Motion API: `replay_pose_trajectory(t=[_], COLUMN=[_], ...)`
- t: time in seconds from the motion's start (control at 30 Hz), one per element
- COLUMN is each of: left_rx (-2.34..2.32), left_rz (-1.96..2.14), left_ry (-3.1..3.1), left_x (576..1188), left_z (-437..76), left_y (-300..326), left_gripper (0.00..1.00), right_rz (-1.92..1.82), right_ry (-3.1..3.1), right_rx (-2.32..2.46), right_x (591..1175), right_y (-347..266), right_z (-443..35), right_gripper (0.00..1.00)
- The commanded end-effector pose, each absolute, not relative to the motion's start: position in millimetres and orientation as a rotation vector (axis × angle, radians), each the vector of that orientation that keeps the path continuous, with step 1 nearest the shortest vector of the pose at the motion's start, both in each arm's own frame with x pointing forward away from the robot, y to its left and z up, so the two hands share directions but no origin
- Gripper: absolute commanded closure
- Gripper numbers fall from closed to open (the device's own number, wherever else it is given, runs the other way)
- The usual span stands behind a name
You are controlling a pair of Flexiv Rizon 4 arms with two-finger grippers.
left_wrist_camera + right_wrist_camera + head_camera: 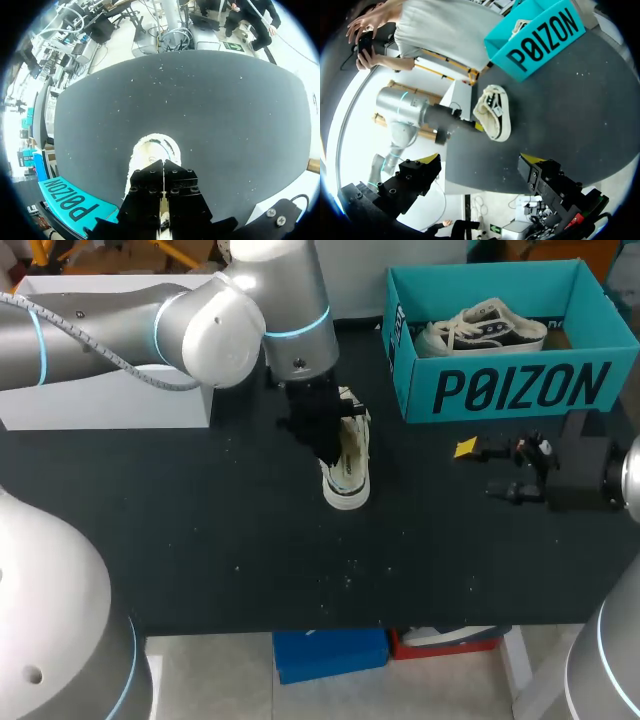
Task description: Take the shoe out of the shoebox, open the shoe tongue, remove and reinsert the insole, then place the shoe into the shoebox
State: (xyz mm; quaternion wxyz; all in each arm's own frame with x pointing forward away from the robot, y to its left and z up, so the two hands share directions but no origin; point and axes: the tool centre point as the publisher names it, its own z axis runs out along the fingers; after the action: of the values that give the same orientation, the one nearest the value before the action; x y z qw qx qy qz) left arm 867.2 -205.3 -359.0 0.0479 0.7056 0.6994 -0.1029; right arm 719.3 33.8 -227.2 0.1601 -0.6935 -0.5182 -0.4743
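Step one looks done: a shoe (pixel 348 478) is out of the box (pixel 520 390) and sits on the worktop (pixel 200 520), a little way off the box's printed front, toward the left arm's (pixel 200 320) side. A second shoe (pixel 480 328) lies inside the box. I don't see a loose insole anywhere, so my guess is we're at the tongue or insole-pulling bit. That leaves the reinsert and the trip back into the box.

Pose-wise, the left arm comes across and points the left claw (pixel 164 172) straight down toward the shoe's opening. Its fingers are pressed together, narrow, and the tips are just above the shoe's opening. I can't tell what they pinch, if anything. The right claw (pixel 481 165) is raised, near the box's front, spread wide, holding nothing and facing the shoe.
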Motion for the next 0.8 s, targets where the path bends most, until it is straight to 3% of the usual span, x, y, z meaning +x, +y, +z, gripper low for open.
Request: replay_pose_trajectory(t=[0.03,0.8], left_rx=[2.14,2.143], left_rz=[-0.24,-0.266], left_ry=[2.14,2.183], left_x=[866,868], left_z=[-370,-425], left_y=[-213,-235], left_gripper=[1.0,1.0], right_rz=[-1.353,-1.353], right_ry=[-1.481,-1.481], right_rx=[-1.983,-1.983], right_x=[720,720], right_y=[34,34], right_z=[-227,-227], right_gripper=[0.0,0.0])
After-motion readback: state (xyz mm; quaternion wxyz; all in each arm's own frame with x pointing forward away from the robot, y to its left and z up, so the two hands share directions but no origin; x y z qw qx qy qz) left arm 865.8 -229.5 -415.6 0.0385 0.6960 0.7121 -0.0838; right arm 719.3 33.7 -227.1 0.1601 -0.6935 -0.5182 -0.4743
